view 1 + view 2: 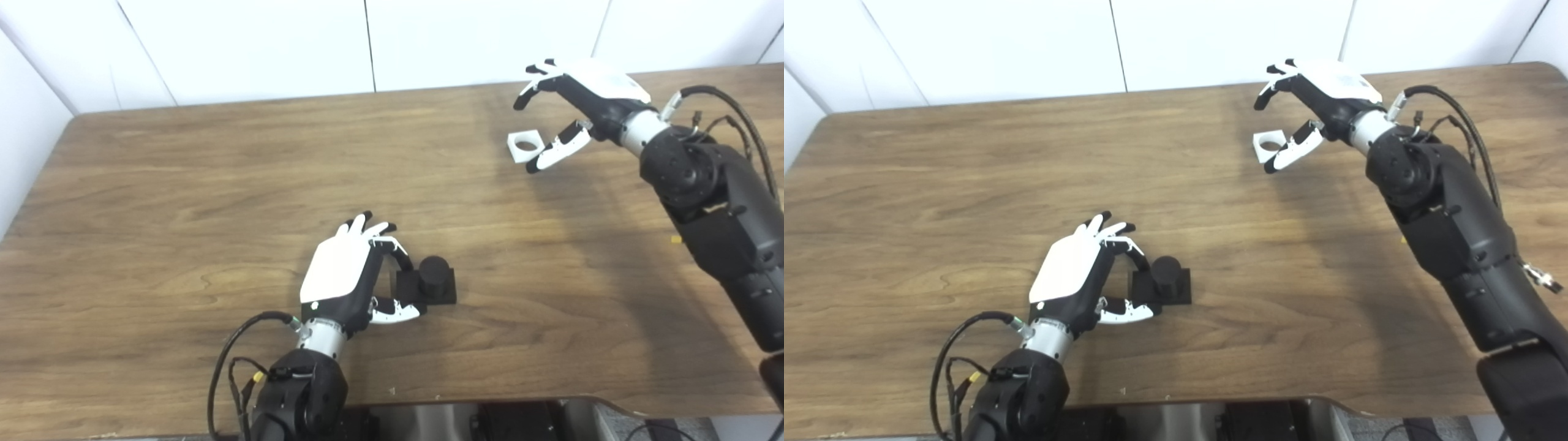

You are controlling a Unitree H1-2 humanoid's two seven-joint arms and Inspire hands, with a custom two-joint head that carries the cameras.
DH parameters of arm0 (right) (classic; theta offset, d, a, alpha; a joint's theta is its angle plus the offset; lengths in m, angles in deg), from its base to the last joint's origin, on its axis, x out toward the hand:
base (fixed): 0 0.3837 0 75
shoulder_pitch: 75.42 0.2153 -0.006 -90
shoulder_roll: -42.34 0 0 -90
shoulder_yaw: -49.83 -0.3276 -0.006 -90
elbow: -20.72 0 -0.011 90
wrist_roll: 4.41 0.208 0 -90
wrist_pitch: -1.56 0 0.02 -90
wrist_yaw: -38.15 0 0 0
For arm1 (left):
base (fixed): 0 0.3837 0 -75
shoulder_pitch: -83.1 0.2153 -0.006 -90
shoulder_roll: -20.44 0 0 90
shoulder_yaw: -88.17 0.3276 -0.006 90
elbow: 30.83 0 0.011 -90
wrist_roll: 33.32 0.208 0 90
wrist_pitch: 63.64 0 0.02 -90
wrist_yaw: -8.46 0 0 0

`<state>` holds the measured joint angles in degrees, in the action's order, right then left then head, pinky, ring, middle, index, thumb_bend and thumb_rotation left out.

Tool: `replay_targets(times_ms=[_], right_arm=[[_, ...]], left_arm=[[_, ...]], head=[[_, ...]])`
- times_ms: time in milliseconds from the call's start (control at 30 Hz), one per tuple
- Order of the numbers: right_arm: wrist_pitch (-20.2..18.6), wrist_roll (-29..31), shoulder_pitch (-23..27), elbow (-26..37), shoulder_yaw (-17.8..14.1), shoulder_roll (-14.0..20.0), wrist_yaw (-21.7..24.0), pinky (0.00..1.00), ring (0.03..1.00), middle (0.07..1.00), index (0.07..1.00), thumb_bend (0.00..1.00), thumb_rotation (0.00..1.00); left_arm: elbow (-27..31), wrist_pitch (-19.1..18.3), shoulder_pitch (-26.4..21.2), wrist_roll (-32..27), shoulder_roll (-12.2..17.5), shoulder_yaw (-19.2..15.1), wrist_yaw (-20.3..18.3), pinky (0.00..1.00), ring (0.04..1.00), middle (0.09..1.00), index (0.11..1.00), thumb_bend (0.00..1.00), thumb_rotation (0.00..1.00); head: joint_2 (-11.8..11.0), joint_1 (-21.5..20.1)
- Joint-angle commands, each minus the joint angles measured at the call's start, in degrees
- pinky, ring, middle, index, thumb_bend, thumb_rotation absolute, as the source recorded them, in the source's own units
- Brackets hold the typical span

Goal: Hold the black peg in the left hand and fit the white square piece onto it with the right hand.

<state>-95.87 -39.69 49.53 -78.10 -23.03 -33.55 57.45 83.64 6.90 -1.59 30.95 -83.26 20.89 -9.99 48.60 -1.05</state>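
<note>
With fingers spread, the left hand [343, 275] brackets the black peg [432, 277] from its left to steady it, while far beyond the peg the open right hand [579, 107] straddles the white square piece [525, 146], ready to grasp.

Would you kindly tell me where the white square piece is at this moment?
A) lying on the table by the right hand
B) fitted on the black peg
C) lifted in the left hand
A: the white square piece lies on the table at the open right hand, far from the black peg.
</note>
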Motion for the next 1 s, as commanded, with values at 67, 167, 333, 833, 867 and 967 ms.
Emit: replay_targets(times_ms=[67, 167, 333, 833, 867, 967], right_arm=[[1.7, -0.7, 5.2, -1.3, -0.1, -0.3, -0.9, 1.0, 1.0, 0.95, 0.697, 0.91, 0.22], [2.5, -1.2, 6.3, -4.2, 0.6, -0.9, -1.8, 0.99, 1.0, 0.947, 0.699, 0.9, 0.23], [3.7, -2.0, 7.8, -8.0, 1.0, -1.8, -2.7, 0.98, 1.0, 0.942, 0.694, 0.89, 0.24], [5.6, -3.4, 10.8, -16.4, 2.6, -3.0, -4.6, 0.95, 1.0, 0.938, 0.713, 0.88, 0.26], [5.8, -3.5, 11.0, -16.8, 2.7, -3.0, -4.6, 0.95, 1.0, 0.937, 0.714, 0.88, 0.25], [6.1, -3.5, 11.5, -18.3, 2.9, -2.9, -4.6, 0.95, 1.0, 0.936, 0.712, 0.89, 0.25]], left_arm=[[-1.4, -0.3, 1.5, 0.7, 1.6, -0.4, -1.5, 1.0, 1.0, 0.884, 0.488, 0.52, 0.07], [-1.6, -0.2, 1.3, 0.6, 1.6, -0.4, -1.4, 1.0, 1.0, 0.883, 0.488, 0.52, 0.07], [-1.4, -0.1, 1.2, 1.1, 1.9, -0.3, -1.9, 1.0, 1.0, 0.883, 0.488, 0.52, 0.07], [-1.1, 0.0, 1.4, 0.0, 2.1, -0.5, -1.7, 1.0, 1.0, 0.89, 0.489, 0.52, 0.07], [-1.1, 0.0, 1.4, -0.3, 2.0, -0.6, -1.6, 1.0, 1.0, 0.889, 0.489, 0.52, 0.07], [-1.2, 0.0, 1.3, 0.0, 2.0, -0.5, -1.5, 1.0, 1.0, 0.888, 0.488, 0.52, 0.07]], head=[[0.0, 0.0], [-0.2, -0.3], [-0.3, -0.4], [-0.4, -0.8], [-0.4, -0.8], [-0.3, -0.7]])
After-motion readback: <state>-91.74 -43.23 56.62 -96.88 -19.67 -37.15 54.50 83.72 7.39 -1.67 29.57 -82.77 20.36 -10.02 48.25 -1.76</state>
